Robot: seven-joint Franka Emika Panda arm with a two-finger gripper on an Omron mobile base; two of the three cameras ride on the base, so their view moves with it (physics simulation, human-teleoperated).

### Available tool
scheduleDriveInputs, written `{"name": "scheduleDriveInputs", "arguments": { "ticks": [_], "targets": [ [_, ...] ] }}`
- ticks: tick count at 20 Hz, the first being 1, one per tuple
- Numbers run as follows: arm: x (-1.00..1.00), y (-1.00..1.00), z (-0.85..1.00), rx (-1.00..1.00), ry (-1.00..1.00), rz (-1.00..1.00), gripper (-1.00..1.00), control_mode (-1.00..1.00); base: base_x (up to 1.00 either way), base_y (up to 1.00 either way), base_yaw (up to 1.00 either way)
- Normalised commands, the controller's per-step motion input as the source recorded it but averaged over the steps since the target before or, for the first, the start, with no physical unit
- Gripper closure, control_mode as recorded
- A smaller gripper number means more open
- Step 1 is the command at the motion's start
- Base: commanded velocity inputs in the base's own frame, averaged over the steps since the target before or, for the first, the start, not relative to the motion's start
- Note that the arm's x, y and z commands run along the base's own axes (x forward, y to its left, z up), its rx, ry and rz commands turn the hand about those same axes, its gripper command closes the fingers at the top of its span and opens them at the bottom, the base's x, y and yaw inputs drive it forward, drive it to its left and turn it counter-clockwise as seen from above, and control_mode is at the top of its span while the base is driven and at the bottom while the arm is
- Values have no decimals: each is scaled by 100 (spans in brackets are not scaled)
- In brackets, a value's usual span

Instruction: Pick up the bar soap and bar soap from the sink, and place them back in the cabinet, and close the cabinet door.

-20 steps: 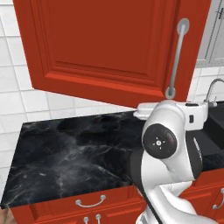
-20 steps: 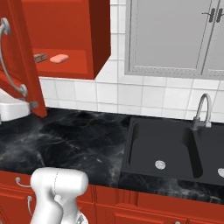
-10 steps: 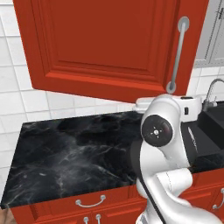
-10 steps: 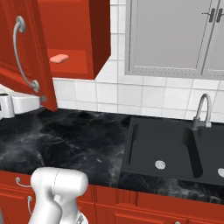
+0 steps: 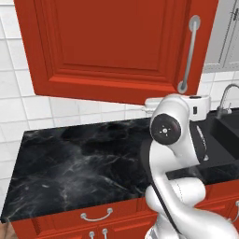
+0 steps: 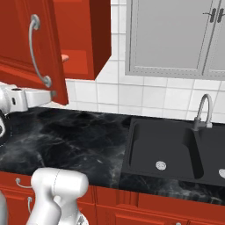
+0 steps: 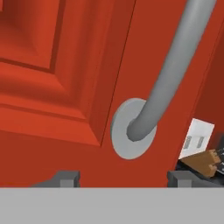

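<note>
The red cabinet door (image 5: 116,46) hangs part open over the black marble counter (image 5: 79,168). In the right base view a sliver of the salmon-pink bar soap (image 6: 64,57) shows on the cabinet (image 6: 83,39) shelf past the door's edge; the left base view gives only the door's panelled face and silver bar handle (image 5: 188,53). The hand view sits close on the handle's lower round mount (image 7: 131,129). The gripper (image 7: 120,177) is spread wide, holding nothing, at the door's lower corner. The black sink (image 6: 176,149) lies off to the right.
</note>
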Motion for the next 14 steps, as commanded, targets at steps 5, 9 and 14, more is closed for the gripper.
{"name": "scheduleDriveInputs", "arguments": {
  "ticks": [5, 9, 14],
  "targets": [
    [55, 0, 0, 1, -3, 0, -100, -100, 0, 0, 0],
    [48, 0, 0, 2, -5, 0, -100, -100, 0, 0, 0],
    [45, 0, 0, 3, -6, 1, -100, -100, 0, 0, 0]
  ]
}}
